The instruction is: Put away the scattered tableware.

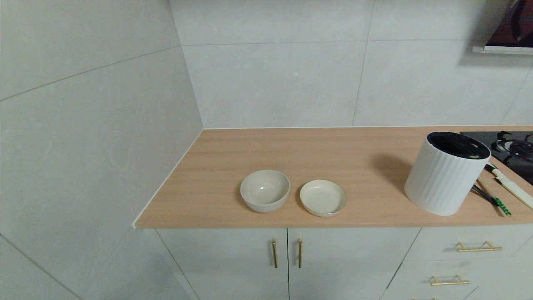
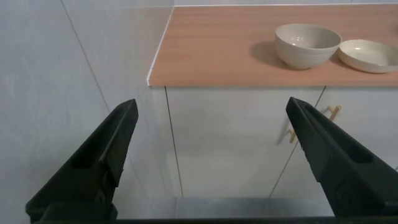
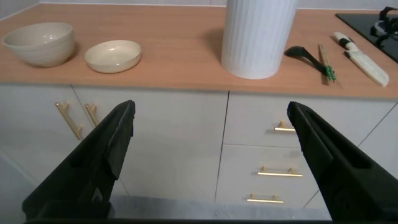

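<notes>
Wide open and empty, my left gripper (image 2: 210,109) and right gripper (image 3: 210,107) hang before the cabinets (image 1: 233,262). On the wooden counter (image 1: 291,150), a beige bowl (image 1: 265,190) sits near the front edge, with a shallow dish (image 1: 323,197) just right of it. Chopsticks (image 1: 493,196) lie right of the white ribbed holder (image 1: 447,173).

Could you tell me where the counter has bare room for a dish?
Bare: the counter along the back wall, the corner left of the bowl, and the stretch between plate and holder. Crowded: right of the holder, where loose utensils lie beside the stove.
</notes>
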